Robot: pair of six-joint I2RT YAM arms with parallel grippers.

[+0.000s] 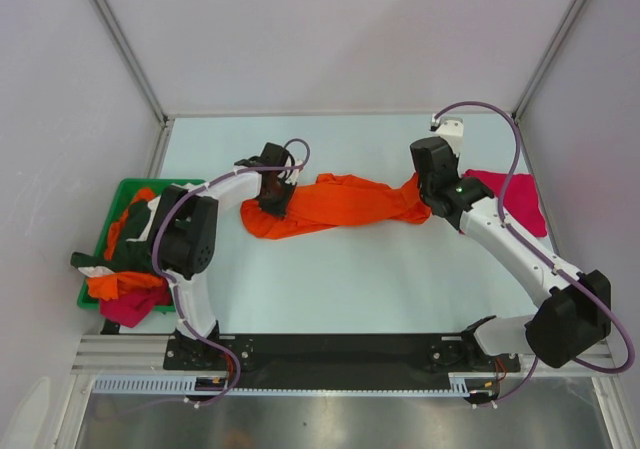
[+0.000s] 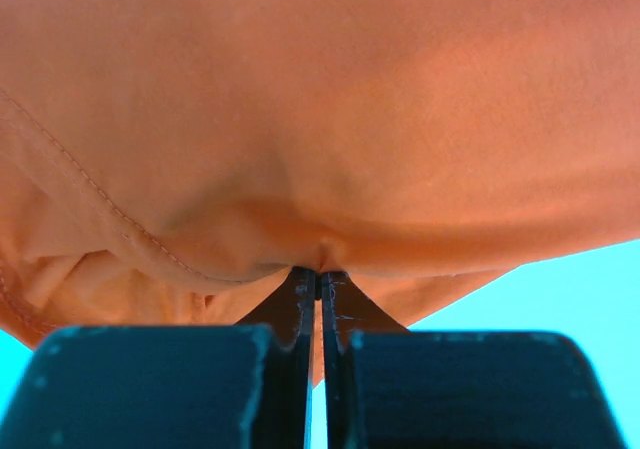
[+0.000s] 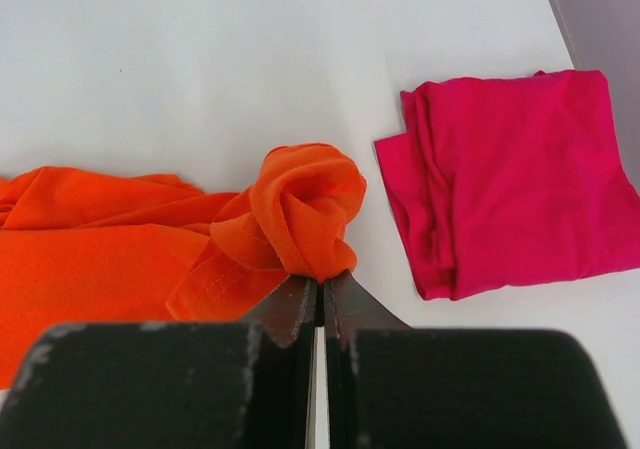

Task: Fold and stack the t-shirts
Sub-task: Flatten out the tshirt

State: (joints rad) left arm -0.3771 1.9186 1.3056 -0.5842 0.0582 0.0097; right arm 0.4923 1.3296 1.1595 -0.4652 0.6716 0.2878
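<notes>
- Starting far left: green bin (image 1: 125, 183) at the left edge of the table (image 1: 330, 279) holds a heap of t-shirts (image 1: 130, 259) (dk green, cream, orange, magenta), all crumpled. Judged to be the supply waiting to be folded.
- Left tool (image 2: 320, 277): fingers pinched together on a fold at the left end of the orange t-shirt (image 1: 345, 204). Wrist view shows cloth gathered right at the tips, w/ the bulk spread beyond them.
- Orange t-shirt runs btw the two tools across mid-table as a long rumpled band, its middle resting on the table. Gripped at both ends, prob. to draw it out flat before any fold.
- Right tool (image 3: 320, 284): clamped on a twisted knot of the shirt's right end; a stitched hem shows just beside the tips.
- Far right: magenta t-shirt (image 3: 510, 179) lies folded into a neat rectangle, flat on the table, near the orange knot but apart from it. Likely the stack's base, so the orange one goes on top once folded.
- Risk: both grips are on bunched cloth, not clean corners, so the spread may come out skewed.
</notes>
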